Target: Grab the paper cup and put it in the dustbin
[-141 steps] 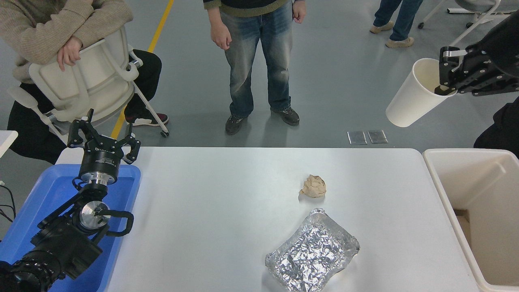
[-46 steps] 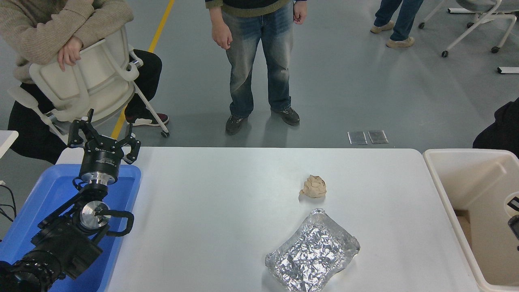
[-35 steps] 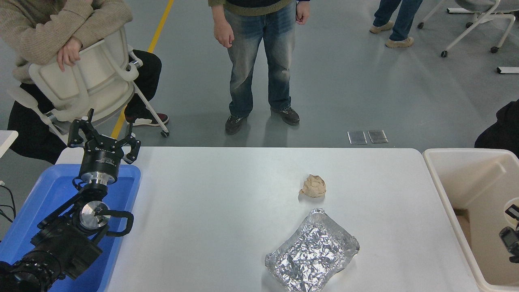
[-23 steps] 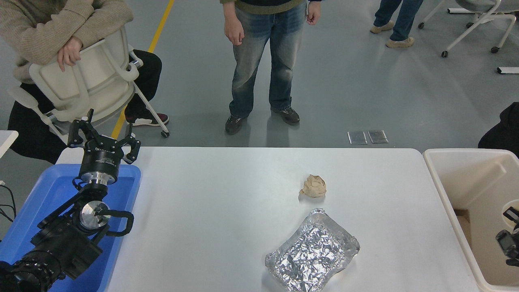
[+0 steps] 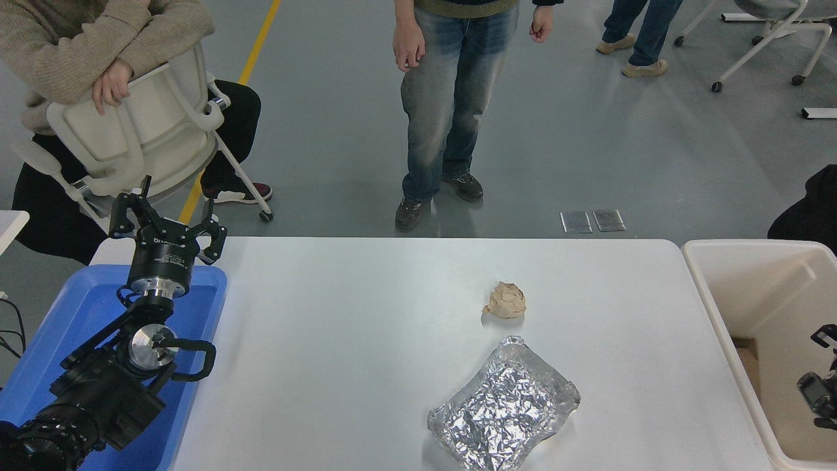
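Note:
The dustbin (image 5: 719, 307) is a large beige tub at the table's right end. Only the tip of my right gripper (image 5: 819, 363) shows at the right edge, low inside the tub; its two black fingers stand apart, open, with bare tub wall between them. The paper cup is out of view. My left gripper (image 5: 167, 226) is parked at the lower left above a blue tray (image 5: 72, 314), fingers spread open and holding nothing.
A crumpled tan paper ball (image 5: 505, 301) lies right of the table's middle, and a crinkled foil tray (image 5: 503, 412) sits near the front edge. One person stands at the far side, another sits on a white chair (image 5: 144, 124) at the top left.
My right gripper carried the paper cup from high at the right down into the dustbin. The cup's rim showed beside it half a second ago and has now gone. The standing person stepped right.

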{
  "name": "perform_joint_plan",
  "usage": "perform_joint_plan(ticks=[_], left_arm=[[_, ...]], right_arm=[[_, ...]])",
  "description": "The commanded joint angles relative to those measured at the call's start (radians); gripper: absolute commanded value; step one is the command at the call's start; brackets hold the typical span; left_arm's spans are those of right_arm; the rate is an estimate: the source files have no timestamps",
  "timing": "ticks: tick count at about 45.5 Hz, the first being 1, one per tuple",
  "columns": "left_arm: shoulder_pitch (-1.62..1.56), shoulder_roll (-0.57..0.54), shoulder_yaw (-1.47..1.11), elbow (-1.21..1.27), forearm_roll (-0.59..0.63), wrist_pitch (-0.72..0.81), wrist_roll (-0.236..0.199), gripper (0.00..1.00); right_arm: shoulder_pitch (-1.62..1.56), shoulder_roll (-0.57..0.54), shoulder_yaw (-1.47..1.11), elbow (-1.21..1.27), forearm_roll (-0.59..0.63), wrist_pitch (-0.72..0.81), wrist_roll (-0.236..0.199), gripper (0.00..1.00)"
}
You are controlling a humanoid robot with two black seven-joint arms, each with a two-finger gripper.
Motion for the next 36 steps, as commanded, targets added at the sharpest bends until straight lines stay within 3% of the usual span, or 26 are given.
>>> perform_joint_plan(ticks=[1,3,10,16,22,29,33,36], left_arm=[[0.0,0.001,0.0,0.001,0.001,0.0,0.0,0.99],[0.0,0.001,0.0,-0.001,0.0,0.0,0.0,0.99],[0.0,0.001,0.0,0.001,0.0,0.0,0.0,0.99],[0.0,0.001,0.002,0.001,0.0,0.0,0.0,0.99],[0.0,-0.001,0.002,-0.001,0.001,0.0,0.0,0.99],[0.0,0.001,0.002,-0.001,0.001,0.0,0.0,0.99],[0.0,0.001,0.002,0.001,0.001,0.0,0.0,0.99],[0.0,0.001,0.002,-0.001,0.001,0.0,0.0,0.99]], right_arm=[[0.112,-0.087,0.001,0.226,0.001,-0.007,0.001,0.77],[0.152,-0.112,-0.004,0.293,0.001,-0.007,0.001,0.78],[0.33,-0.235,-0.043,0.56,-0.008,-0.001,0.001,1.0],[0.523,-0.288,-0.193,0.787,-0.008,0.024,0.001,1.0],[0.733,-0.27,-0.41,0.96,-0.008,0.036,0.001,1.0],[0.896,-0.256,-0.491,1.148,-0.01,0.064,0.001,1.0],[0.977,-0.252,-0.504,1.223,-0.008,0.128,0.001,1.0],[1.052,-0.227,-0.519,1.26,-0.008,0.266,-0.001,1.0]])
